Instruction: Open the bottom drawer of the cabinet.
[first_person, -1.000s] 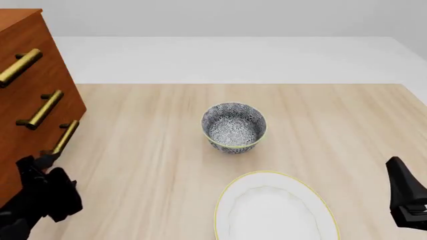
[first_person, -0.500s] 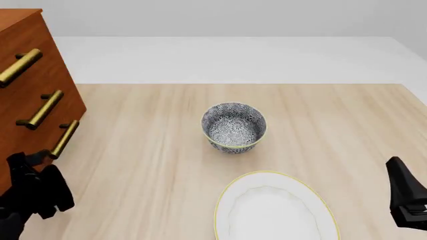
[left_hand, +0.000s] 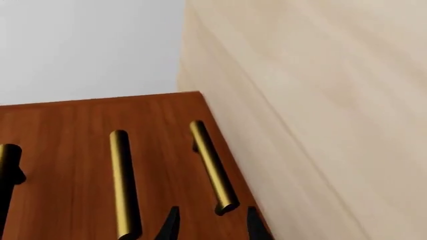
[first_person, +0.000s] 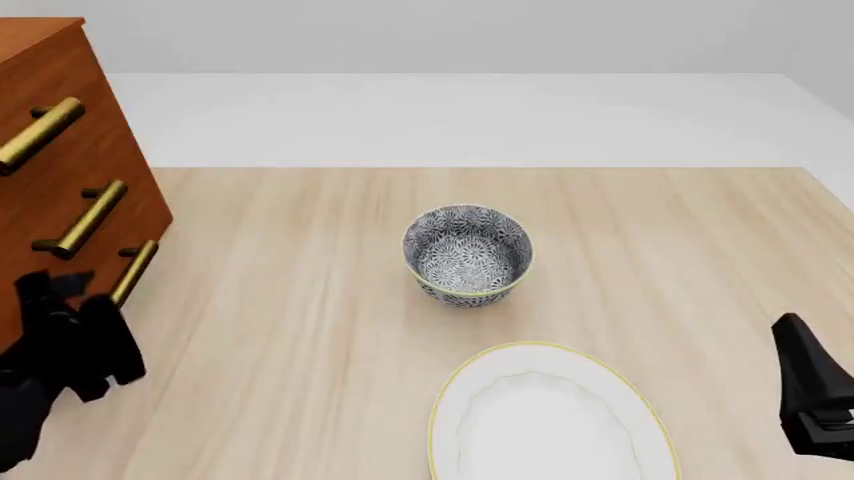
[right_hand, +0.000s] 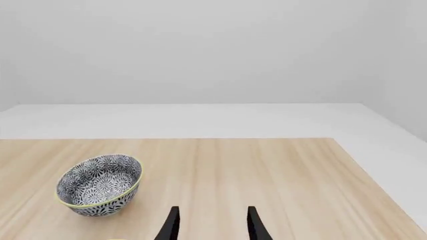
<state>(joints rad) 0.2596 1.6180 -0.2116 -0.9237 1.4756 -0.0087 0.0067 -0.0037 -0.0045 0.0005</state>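
The cabinet (first_person: 114, 150) stands at the table's left edge, its three drawer fronts flush. The bottom drawer (first_person: 134, 232) carries the lowest brass handle (first_person: 132, 272). My left gripper (first_person: 64, 300) is open just in front of that handle's near end. In the left wrist view the handle (left_hand: 212, 167) runs away from the open left gripper (left_hand: 212, 227), its end showing between the two fingertips without touching them. My right gripper (first_person: 798, 340) rests open and empty at the right edge, and the right wrist view shows its fingers (right_hand: 172, 225) spread.
A patterned bowl (first_person: 467, 250) sits mid-table and also appears in the right wrist view as the bowl (right_hand: 100, 185). A white plate (first_person: 534, 347) with a gold rim lies near the front edge. The two upper handles (first_person: 83, 218) are above the lowest one.
My left gripper has moved left and then forward, closing in on the lowest handle's near end. The right arm, bowl and plate have not moved.
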